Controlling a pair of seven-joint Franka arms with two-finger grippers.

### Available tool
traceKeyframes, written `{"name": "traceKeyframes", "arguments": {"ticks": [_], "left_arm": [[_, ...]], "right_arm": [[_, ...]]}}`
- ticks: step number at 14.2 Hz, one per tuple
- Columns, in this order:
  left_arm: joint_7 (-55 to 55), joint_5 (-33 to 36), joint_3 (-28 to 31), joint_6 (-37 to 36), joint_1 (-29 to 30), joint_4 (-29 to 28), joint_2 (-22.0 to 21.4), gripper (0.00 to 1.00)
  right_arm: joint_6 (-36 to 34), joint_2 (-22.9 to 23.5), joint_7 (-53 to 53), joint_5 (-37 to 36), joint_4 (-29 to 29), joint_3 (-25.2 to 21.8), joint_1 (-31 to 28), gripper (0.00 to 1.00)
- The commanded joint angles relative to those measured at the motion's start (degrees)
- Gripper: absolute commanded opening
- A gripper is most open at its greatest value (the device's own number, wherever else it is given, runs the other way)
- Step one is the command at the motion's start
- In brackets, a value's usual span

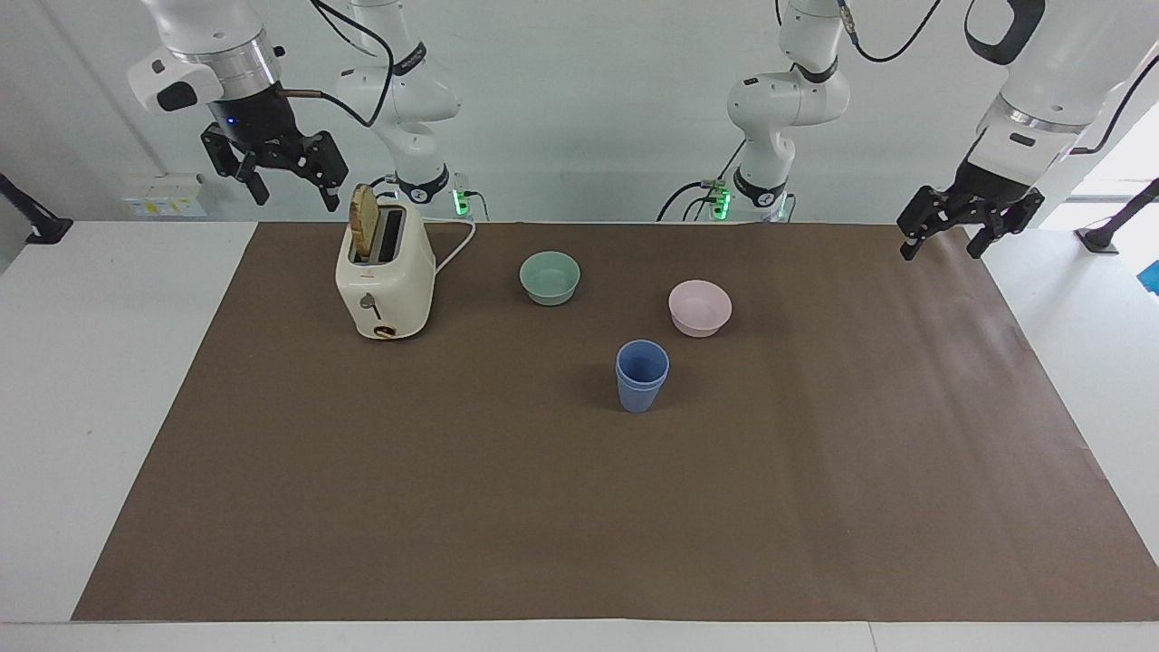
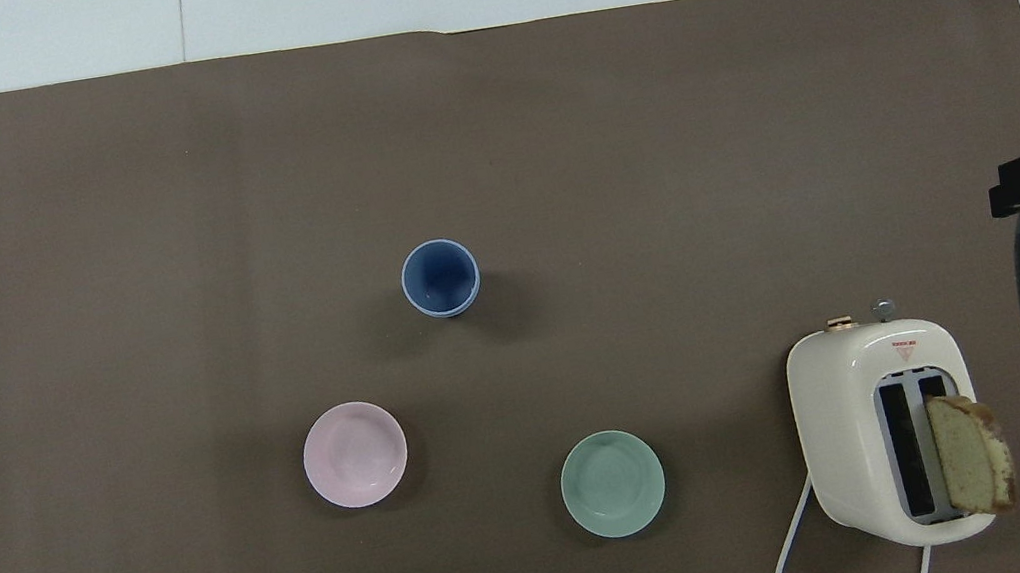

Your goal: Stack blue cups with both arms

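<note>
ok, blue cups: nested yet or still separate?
Nested. The blue cups stand upright as one stack, a second rim showing just under the top one, farther from the robots than the pink bowl. Neither claw touches them.

Both arms raised and waiting. Left gripper [image 1: 944,237] up over the tabletop's edge at the left arm's end, fingers spread, empty. Right gripper [image 1: 292,185] high over the tabletop's right side, at the right arm's end, fingers apart, empty.
</note>
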Motion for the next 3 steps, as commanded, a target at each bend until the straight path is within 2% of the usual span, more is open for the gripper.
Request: {"name": "traceKeyframes", "arguments": {"ticks": [1, 3], "left_arm": [[0.11, 0.72, 0.16, -0.97, -0.08, 0.16, -0.56, 1.0], [0.11, 0.72, 0.16, -0.97, -0.08, 0.16, -0.56, 1.0]], "right_arm": [[1.11, -0.94, -0.99, 1.1, -1.16, 0.15, -0.78, 1.0], [0.94, -1.12, -1.08, 1.1, -1.42, 0.24, -0.78, 1.0]]}}
